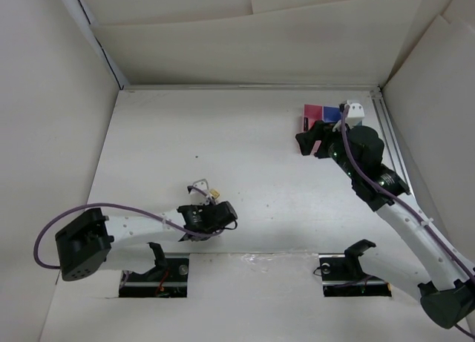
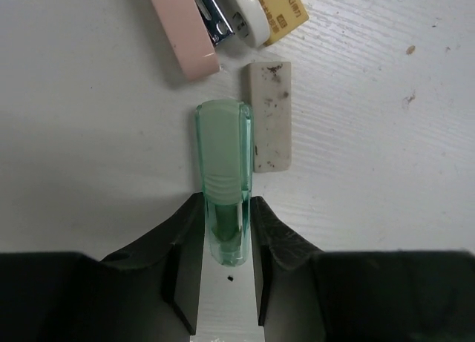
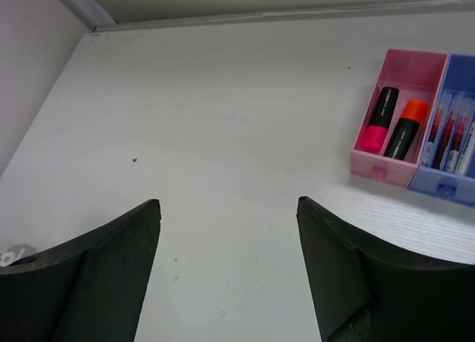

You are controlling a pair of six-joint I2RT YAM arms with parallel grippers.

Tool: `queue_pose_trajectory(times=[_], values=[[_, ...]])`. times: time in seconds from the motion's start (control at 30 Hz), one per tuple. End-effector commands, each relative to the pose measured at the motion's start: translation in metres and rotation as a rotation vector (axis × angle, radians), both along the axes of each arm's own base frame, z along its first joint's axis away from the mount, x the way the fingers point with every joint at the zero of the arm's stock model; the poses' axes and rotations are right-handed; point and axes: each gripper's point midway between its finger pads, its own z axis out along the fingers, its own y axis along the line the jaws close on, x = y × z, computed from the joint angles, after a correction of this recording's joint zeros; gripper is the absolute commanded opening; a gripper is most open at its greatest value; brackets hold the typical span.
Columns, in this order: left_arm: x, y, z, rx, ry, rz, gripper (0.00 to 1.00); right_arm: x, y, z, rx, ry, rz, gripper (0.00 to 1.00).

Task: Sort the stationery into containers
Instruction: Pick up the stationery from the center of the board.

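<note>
A translucent green plastic item lies on the table, its near end between the fingers of my left gripper [image 2: 225, 208], which is shut on it. A dirty beige eraser [image 2: 269, 116] lies just to its right. A pink item [image 2: 182, 30], a white one [image 2: 245, 15] and a yellow eraser [image 2: 286, 12] lie beyond. My right gripper [image 3: 228, 205] is open and empty above bare table. The pink bin [image 3: 427, 64] holds a pink-capped highlighter [image 3: 377, 119] and an orange-capped highlighter [image 3: 407, 128]. The darker blue bin [image 3: 445, 186] holds several pens [image 3: 449, 138]. The light blue bin is hidden.
In the top view the left gripper [image 1: 215, 214] sits low at centre left beside the small pile [image 1: 204, 188]. The right gripper [image 1: 308, 143] hovers just in front of the bins [image 1: 320, 113] at the back right. Cardboard walls ring the table.
</note>
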Motion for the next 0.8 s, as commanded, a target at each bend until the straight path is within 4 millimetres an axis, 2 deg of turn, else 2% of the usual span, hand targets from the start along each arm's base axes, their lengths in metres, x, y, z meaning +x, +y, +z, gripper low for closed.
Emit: queue_pose_trajectory(times=[0.0, 0.03, 0.17, 0.2, 0.3, 0.33, 0.4, 0.5, 0.53, 0.57, 0.63, 0.7, 0.77], values=[[-0.007, 0.006, 0.011, -0.049, -0.006, 0.015, 0.0, -0.015, 0.005, -0.002, -0.007, 0.005, 0.05, 0.79], [-0.005, 0.002, 0.024, -0.094, -0.025, 0.015, 0.0, -0.019, 0.002, -0.004, -0.008, 0.007, 0.05, 0.81], [-0.005, -0.004, 0.05, -0.155, -0.064, -0.025, 0.0, -0.031, 0.009, -0.021, -0.009, 0.039, 0.111, 0.82], [-0.002, -0.016, 0.069, -0.231, -0.096, -0.046, 0.0, -0.033, 0.012, -0.021, -0.005, 0.041, 0.135, 0.82], [0.002, -0.04, 0.106, -0.32, -0.168, -0.161, 0.0, -0.05, 0.032, -0.038, 0.009, 0.091, 0.275, 0.83], [0.005, -0.056, 0.127, -0.393, -0.211, -0.199, 0.0, -0.059, 0.045, -0.036, 0.033, 0.086, 0.368, 0.83], [0.01, -0.075, 0.155, -0.447, -0.271, -0.269, 0.0, -0.068, 0.055, -0.045, 0.042, 0.115, 0.442, 0.83], [0.015, -0.108, 0.192, -0.498, -0.368, -0.406, 0.0, -0.082, 0.072, -0.049, 0.089, 0.127, 0.575, 0.86], [0.016, -0.119, 0.195, -0.499, -0.379, -0.442, 0.0, -0.086, 0.076, -0.055, 0.102, 0.158, 0.598, 0.86], [0.015, -0.133, 0.21, -0.54, -0.419, -0.509, 0.0, -0.09, 0.081, -0.051, 0.114, 0.15, 0.646, 0.86], [0.013, -0.148, 0.224, -0.581, -0.457, -0.566, 0.0, -0.094, 0.083, -0.055, 0.135, 0.179, 0.651, 0.87], [0.009, -0.165, 0.237, -0.632, -0.495, -0.64, 0.0, -0.096, 0.083, -0.049, 0.149, 0.164, 0.659, 0.87], [0.007, -0.174, 0.245, -0.663, -0.512, -0.669, 0.0, -0.099, 0.08, -0.041, 0.159, 0.14, 0.65, 0.87]])
